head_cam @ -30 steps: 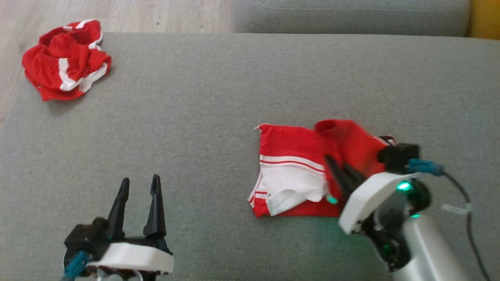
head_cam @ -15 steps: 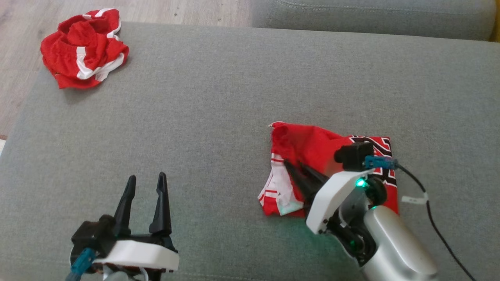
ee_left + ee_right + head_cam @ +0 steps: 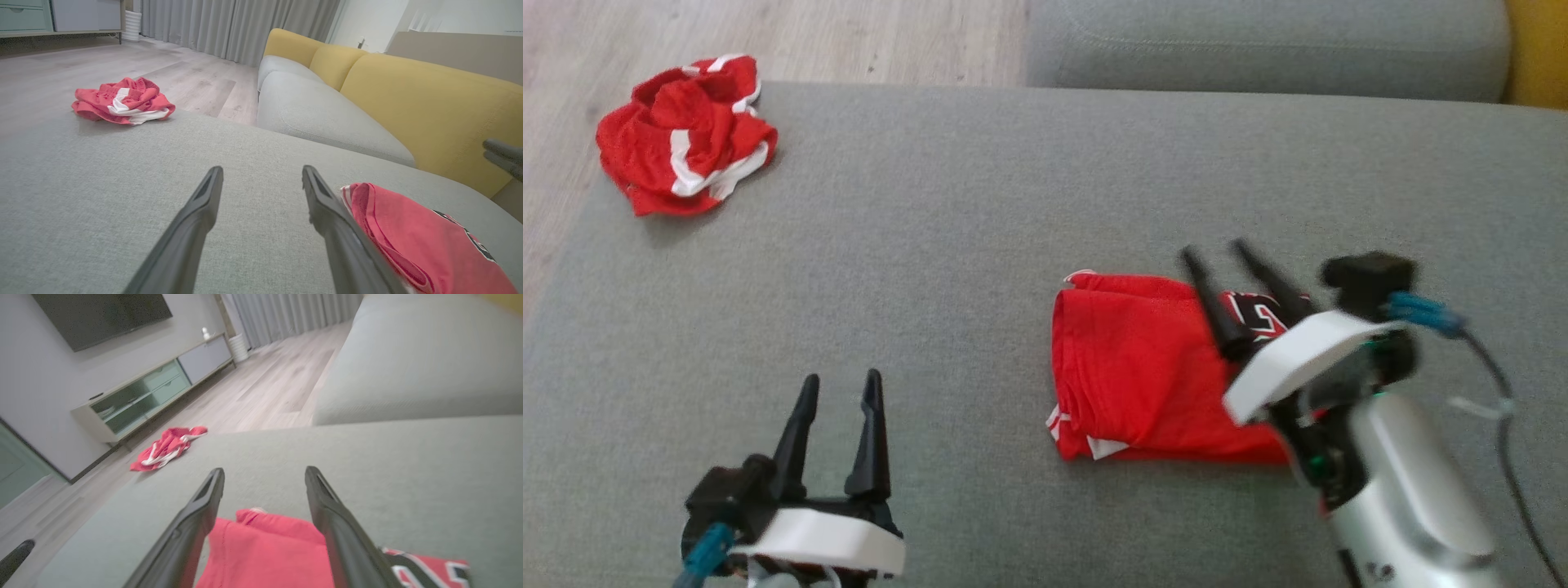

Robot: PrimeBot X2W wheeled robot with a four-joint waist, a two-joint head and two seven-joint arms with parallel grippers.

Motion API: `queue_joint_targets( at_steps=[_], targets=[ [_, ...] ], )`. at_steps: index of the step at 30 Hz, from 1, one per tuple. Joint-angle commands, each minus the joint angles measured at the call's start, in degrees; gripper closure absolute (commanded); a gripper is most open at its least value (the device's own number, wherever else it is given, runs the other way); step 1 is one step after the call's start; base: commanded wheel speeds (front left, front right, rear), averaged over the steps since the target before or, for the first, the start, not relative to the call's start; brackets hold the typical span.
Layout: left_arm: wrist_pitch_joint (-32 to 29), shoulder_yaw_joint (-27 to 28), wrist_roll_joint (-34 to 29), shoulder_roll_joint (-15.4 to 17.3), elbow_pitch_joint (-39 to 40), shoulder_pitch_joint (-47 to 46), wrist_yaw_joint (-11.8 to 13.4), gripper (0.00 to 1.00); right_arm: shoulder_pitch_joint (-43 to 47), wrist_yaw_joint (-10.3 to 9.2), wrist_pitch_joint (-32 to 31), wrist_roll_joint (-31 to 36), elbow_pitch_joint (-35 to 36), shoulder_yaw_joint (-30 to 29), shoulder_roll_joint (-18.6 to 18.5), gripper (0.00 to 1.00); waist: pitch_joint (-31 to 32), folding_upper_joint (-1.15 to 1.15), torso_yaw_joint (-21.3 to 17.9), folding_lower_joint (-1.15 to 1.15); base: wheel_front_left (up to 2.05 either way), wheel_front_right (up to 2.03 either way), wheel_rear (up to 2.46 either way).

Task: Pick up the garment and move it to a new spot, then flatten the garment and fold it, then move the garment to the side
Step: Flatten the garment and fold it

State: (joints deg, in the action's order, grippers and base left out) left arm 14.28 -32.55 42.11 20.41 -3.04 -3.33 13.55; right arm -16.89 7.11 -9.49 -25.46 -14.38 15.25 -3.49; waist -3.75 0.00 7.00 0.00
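The garment [image 3: 1143, 376] is judged light and limp, best pinched through all layers at an edge; left end effector [image 3: 841, 377] and right end effector [image 3: 1215, 247] stand open.

I face a grey sofa seat [image 3: 931, 286] backed by yellow cushions [image 3: 429, 102]. Beyond it I see pale wood floor [image 3: 122, 61], grey curtains [image 3: 229, 24] and a low cabinet [image 3: 155, 392].

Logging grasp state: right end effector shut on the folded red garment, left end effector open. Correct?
No: the right wrist view shows the right end effector open above the folded red garment, gripping nothing. The left end effector is open, as stated.
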Motion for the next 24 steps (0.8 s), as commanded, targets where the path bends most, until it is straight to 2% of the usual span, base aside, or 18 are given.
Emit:
queue_joint_targets(
  at_steps=[1,5,11,24],
  targets=[
    [0.3,1.6,-0.7,0.2,1.2,-3.3,-0.2,0.0,-0.6,0.37,0.9,2.0,3.0,-0.9,0.6,0.0,0.6,0.0,-0.5,0.0,0.0,0.0,0.0],
    [0.1,1.2,-0.7,-0.3,0.1,-4.1,-0.3,0.0,2.6,0.37,3.3,9.9,5.9,-7.5,0.6,0.0,1.9,0.0,-1.4,0.0,0.0,0.0,0.0],
    [0.2,1.1,-0.5,-0.8,-1.4,-3.4,-0.3,0.0,9.8,0.37,5.7,16.5,9.1,-13.2,0.6,0.0,4.1,0.0,-2.8,0.0,0.0,0.0,0.0],
    [0.5,1.5,-0.9,-1.1,-4.2,0.8,-0.2,0.0,20.6,0.37,10.8,16.8,9.3,-18.0,0.6,0.0,7.3,0.0,-4.0,0.0,0.0,0.0,0.0]
  ],
)
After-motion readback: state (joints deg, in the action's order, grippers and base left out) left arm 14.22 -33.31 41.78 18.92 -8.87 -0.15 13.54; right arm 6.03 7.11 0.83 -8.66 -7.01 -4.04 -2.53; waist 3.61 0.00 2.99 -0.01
